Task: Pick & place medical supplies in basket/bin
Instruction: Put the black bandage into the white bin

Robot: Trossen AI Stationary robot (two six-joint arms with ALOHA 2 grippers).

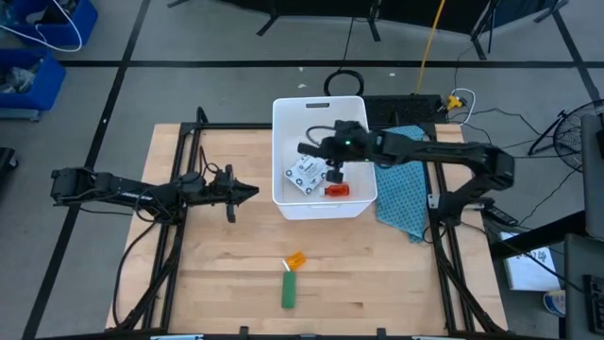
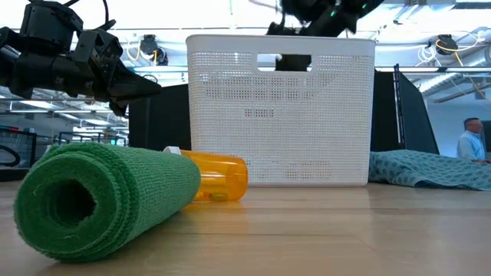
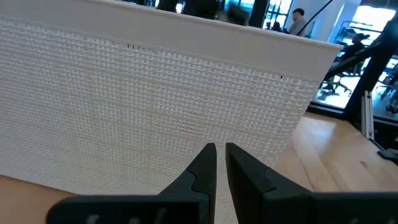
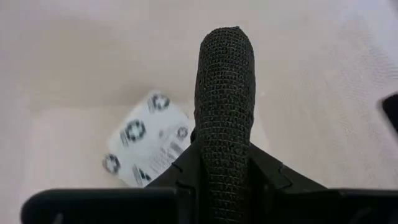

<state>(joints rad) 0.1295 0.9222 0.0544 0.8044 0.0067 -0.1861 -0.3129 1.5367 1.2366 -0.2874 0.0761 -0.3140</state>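
The white bin (image 1: 319, 111) stands at the table's far middle. It holds a flat white packet (image 1: 304, 175) and a red piece (image 1: 337, 190). My right gripper (image 1: 332, 168) hangs over the bin's inside, shut on a black mesh roll (image 4: 224, 93); the packet (image 4: 146, 140) lies below it. A green roll (image 1: 289, 288) and a small orange bottle (image 1: 295, 260) lie on the bare wood near the front edge. My left gripper (image 1: 247, 192) hovers shut just left of the bin, facing its wall (image 3: 155, 93). My right gripper pinches the black mesh roll between its two fingers (image 4: 267, 173), which grip it by its lower part (image 4: 222, 163). The roll lies along the fingers and sticks out past their ends. The gripper comes from the right, slanting down over the bin. The roll is lifted clear of the bin's floor.
A blue-green cloth (image 1: 401, 184) lies crumpled against the bin's right side. In the low view the green roll (image 2: 100, 199) and orange bottle (image 2: 219, 178) sit in front of the bin (image 2: 280, 111). A person (image 2: 469, 139) stands far off in the room.
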